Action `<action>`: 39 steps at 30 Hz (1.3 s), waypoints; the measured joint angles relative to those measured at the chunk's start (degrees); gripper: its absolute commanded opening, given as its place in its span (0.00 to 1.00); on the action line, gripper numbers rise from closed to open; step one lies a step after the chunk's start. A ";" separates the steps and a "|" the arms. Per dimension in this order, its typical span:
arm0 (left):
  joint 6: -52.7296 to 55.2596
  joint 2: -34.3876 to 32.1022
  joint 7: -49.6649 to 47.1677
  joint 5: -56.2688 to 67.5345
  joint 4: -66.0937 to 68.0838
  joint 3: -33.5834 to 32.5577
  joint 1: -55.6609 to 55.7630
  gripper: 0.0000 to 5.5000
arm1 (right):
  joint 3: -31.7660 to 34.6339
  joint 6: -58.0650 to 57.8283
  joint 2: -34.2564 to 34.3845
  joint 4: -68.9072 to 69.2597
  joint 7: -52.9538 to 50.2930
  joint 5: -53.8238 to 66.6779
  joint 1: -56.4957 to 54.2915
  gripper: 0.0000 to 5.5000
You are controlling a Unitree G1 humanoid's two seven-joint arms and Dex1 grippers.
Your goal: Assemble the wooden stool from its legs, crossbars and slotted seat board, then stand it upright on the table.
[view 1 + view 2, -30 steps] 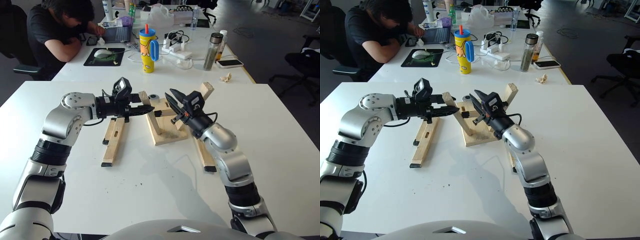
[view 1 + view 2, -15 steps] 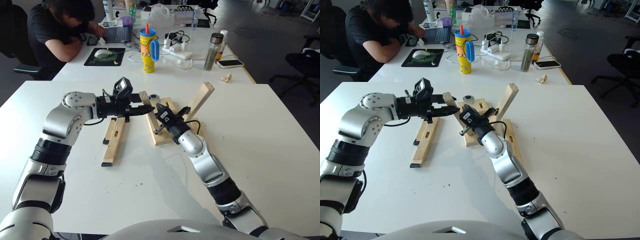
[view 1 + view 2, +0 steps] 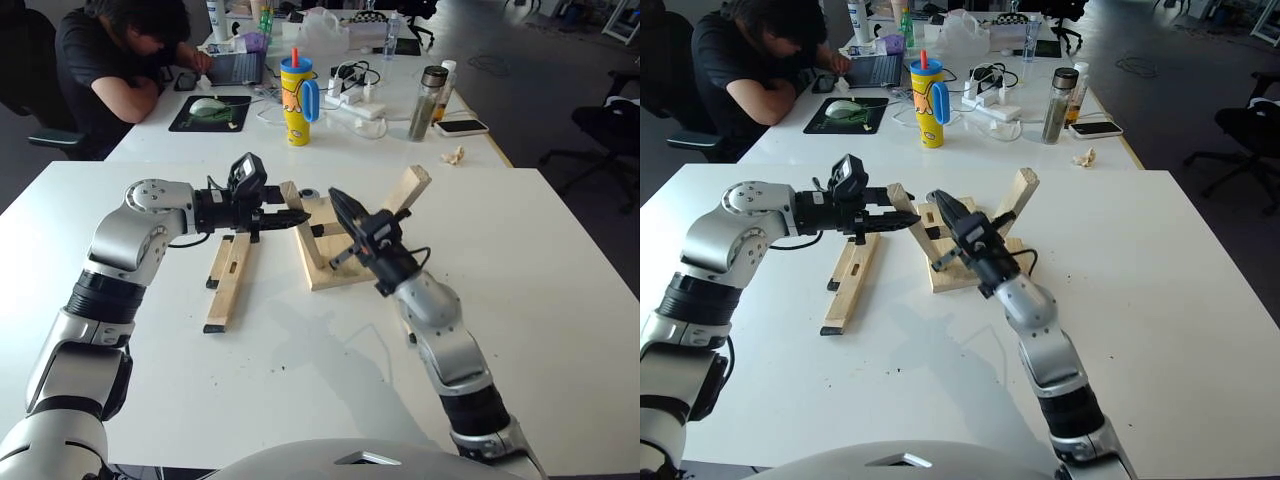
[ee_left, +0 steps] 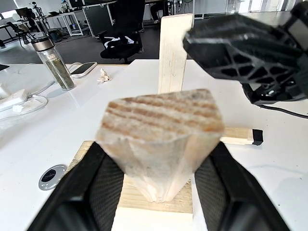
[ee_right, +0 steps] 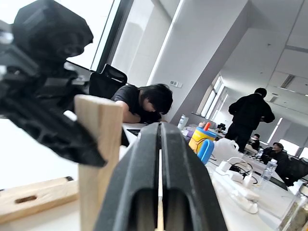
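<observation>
The seat board (image 3: 336, 273) lies flat on the white bench (image 3: 300, 385), in front of the robot, its long axis running away from the robot and slightly to its left. Two legs stand in it and splay apart like a V. The left leg (image 3: 309, 243) leans up, away and to the left. The right leg (image 3: 409, 189) leans up, away and to the right.

The left hand (image 3: 290, 216) is clamped on the left leg near its upper end, a finger (image 4: 91, 187) pressed to each side of the wood.

The right hand (image 3: 336, 197) hovers over the board between the two legs. Its fingers are pressed together with nothing between them, tips pointing away and leftward.

Two loose pieces lie side by side left of the board, long axes running away from the robot: a long slotted bar (image 3: 229, 285) and a shorter bar (image 3: 216, 265). One more piece, a black-capped bar (image 4: 236, 135), lies flat just right of the board.
</observation>
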State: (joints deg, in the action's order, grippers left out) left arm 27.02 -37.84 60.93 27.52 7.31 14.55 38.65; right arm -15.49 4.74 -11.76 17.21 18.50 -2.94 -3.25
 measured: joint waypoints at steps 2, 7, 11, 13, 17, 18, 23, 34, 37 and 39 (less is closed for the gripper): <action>-0.47 -0.38 1.93 -0.74 2.10 0.51 1.53 0.36 | 0.54 2.14 -0.88 -2.62 0.79 0.96 2.09 0.00; -2.36 -0.70 6.57 -2.82 8.42 2.16 6.28 0.36 | 0.42 -3.43 0.94 -15.24 -0.87 -0.22 2.28 0.00; -3.09 -0.61 8.29 -3.56 11.07 2.36 8.05 0.36 | -0.73 -9.66 4.39 -21.15 -2.88 -2.08 -1.77 0.00; -4.03 -0.16 8.34 -3.57 11.28 2.05 7.77 0.36 | -2.25 -13.87 5.24 -24.46 -3.30 -4.07 -3.70 0.00; -6.20 1.27 5.73 -3.40 10.13 -0.62 4.02 0.36 | -3.73 -20.71 5.92 -24.21 -3.54 -6.55 -6.36 0.00; -6.57 1.64 5.08 -3.33 9.52 -1.32 3.14 0.36 | -3.91 -22.14 5.92 -23.78 -3.54 -7.00 -6.62 0.00; -6.56 3.89 0.78 -1.90 5.11 -5.61 -2.56 0.36 | -4.75 -26.63 5.88 -22.03 -3.30 -7.99 -7.15 0.00; -4.82 2.83 -1.60 -1.57 1.57 -11.13 -9.26 0.52 | -5.16 -27.84 6.02 -21.69 -2.17 -7.28 -7.45 0.00; -3.93 1.31 -0.95 -2.58 3.00 -11.42 -9.89 0.59 | -4.85 -27.83 5.97 -21.91 -2.17 -7.19 -7.92 0.00; -4.03 1.54 -0.28 -3.21 3.23 -11.13 -9.62 0.59 | -4.70 -27.83 6.04 -22.58 -2.03 -6.68 -8.49 0.00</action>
State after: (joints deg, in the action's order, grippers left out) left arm 22.99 -36.30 60.66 24.32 10.54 3.42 29.03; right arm -20.19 -23.09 -5.72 -5.36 16.48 -9.62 -11.74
